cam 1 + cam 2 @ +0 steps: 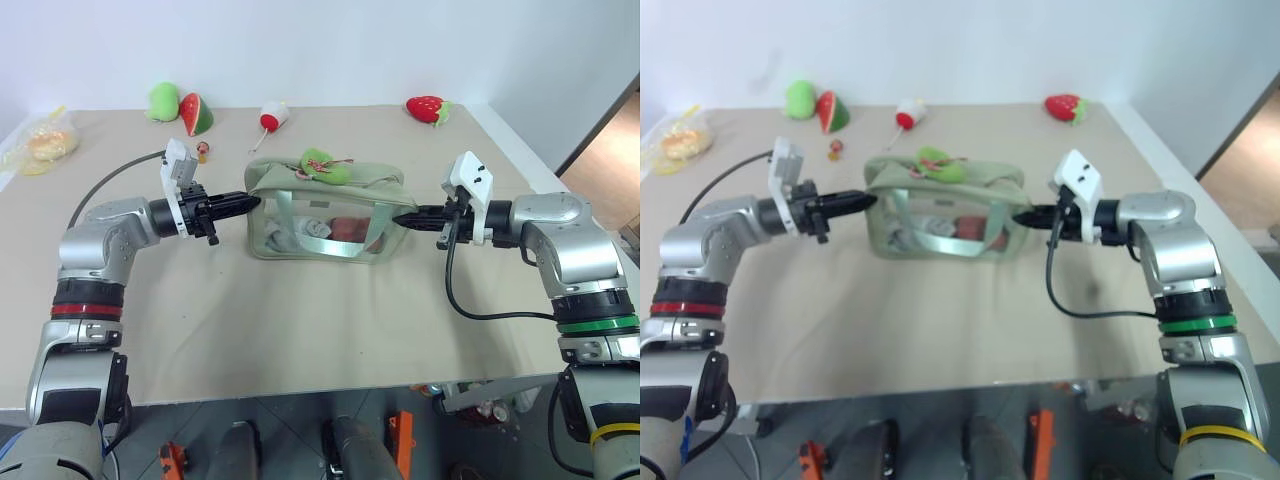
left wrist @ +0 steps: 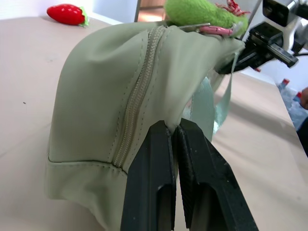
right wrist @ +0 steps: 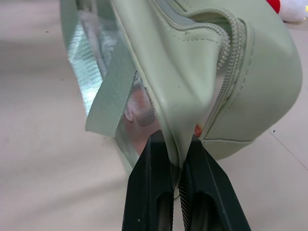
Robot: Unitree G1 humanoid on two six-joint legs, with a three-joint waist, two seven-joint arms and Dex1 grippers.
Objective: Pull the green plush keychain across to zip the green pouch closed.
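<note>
Both grippers pinched onto opposite ends of the green pouch; keychain on top, untouched.

I see the left gripper with its fingers together on a fold of fabric at the pouch's left end, just beside the zip seam, and the right gripper clamped on a fold at the right end. The green pouch stands mid-table between them, clear panel toward me, pale strap across it. The green plush keychain lies on the pouch's top, nearer the middle than either gripper, its reddish cord beside it. Well behind on the table: a green plush blob touching a watermelon slice toy, a small red-and-white toy, a strawberry toy, and a clear bag of yellowish items at the far left edge. Nothing lies between keychain and grippers.
</note>
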